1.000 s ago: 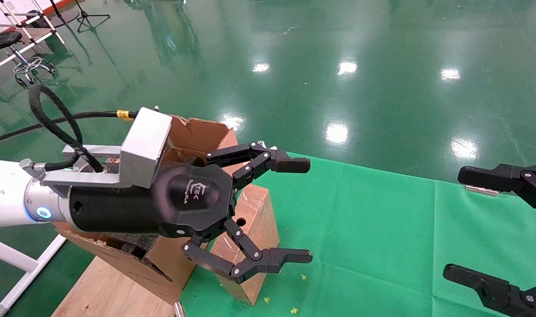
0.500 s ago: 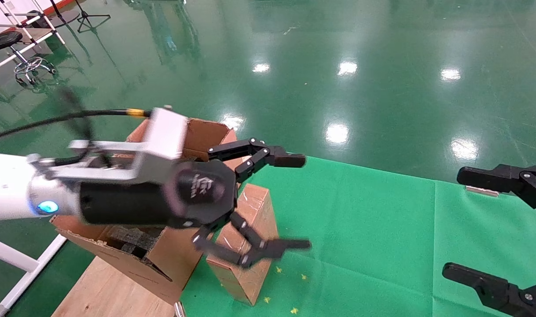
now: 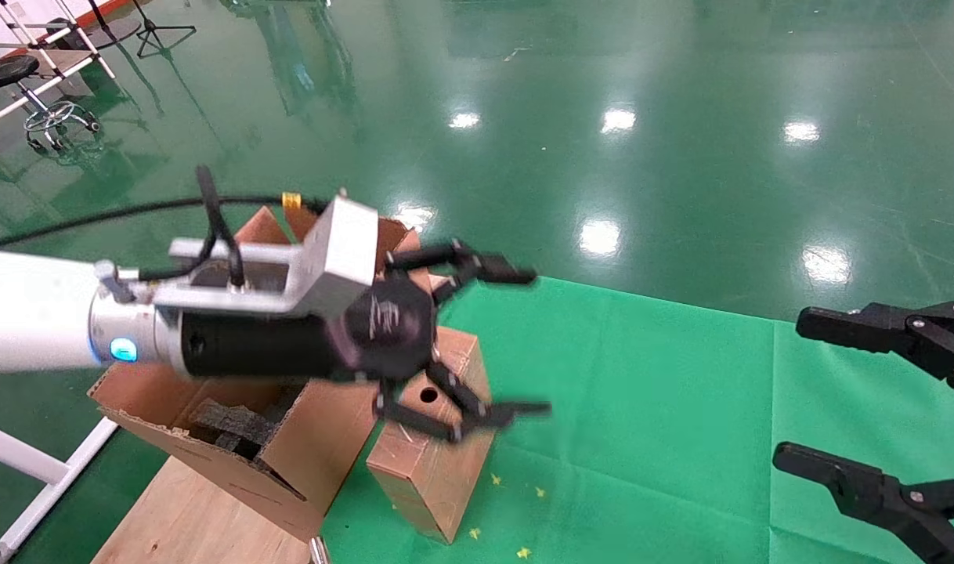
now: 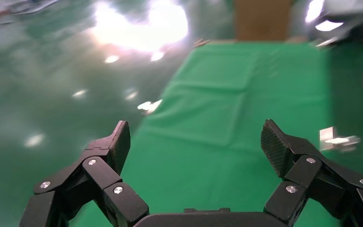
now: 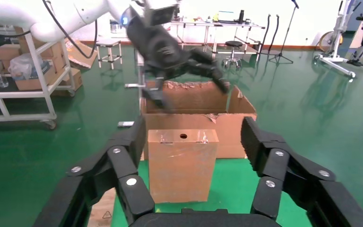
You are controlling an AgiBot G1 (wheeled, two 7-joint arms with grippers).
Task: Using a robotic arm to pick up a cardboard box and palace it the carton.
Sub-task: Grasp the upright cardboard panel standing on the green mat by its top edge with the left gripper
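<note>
Swung further fwd and rolled vs. a sec ago: white robotic arm w/ silver wrist, and its black left gripper [image 3: 489, 345], fingers spread wide, nothing held, hanging just above the small closed brown cardboard box [image 3: 438, 446] w/ round hole in top face. Stood upright on green cloth [image 3: 641, 407], beside the large ragged-rimmed brown carton [image 3: 211, 439] w/ black foam inside. Approach step, probably; next needs lowering to straddle box, then closing. Right gripper [image 3: 837, 407] parked off to right, also agape, empty.
</note>
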